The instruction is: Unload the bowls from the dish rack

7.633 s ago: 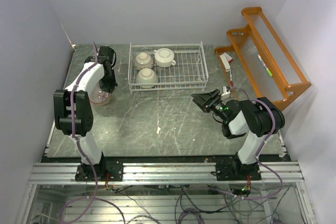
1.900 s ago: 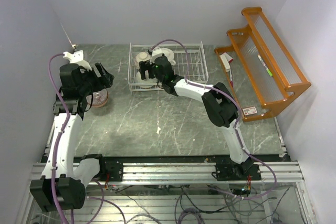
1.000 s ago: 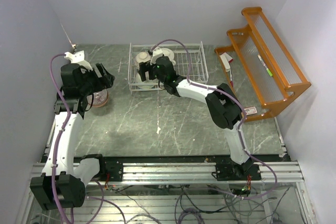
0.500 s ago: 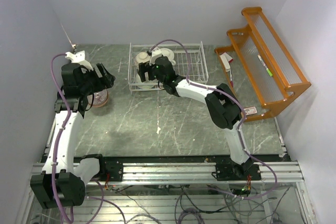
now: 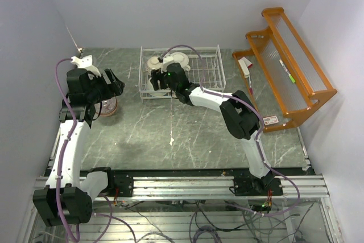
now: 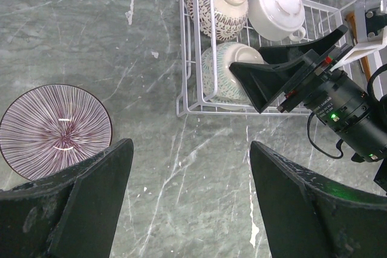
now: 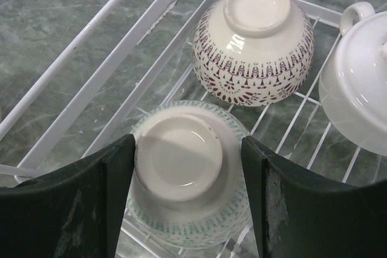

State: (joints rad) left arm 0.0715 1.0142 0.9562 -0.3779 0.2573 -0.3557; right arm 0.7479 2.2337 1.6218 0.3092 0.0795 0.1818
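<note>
Right hand (image 7: 184, 167), released and straddling the upturned bowl (image 7: 188, 225) in the rack (image 7: 72, 48), arguably needed to sink squarely past its foot before closing.

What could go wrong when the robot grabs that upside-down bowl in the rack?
The right gripper is open, with a finger on either side of the green-patterned bowl. Its sides are round and glossy, so it might slip out when squeezed. The brown-patterned bowl sits right next to it and could get knocked on the way up. The fingers hang close to the dish rack wires and might snag them.
</note>
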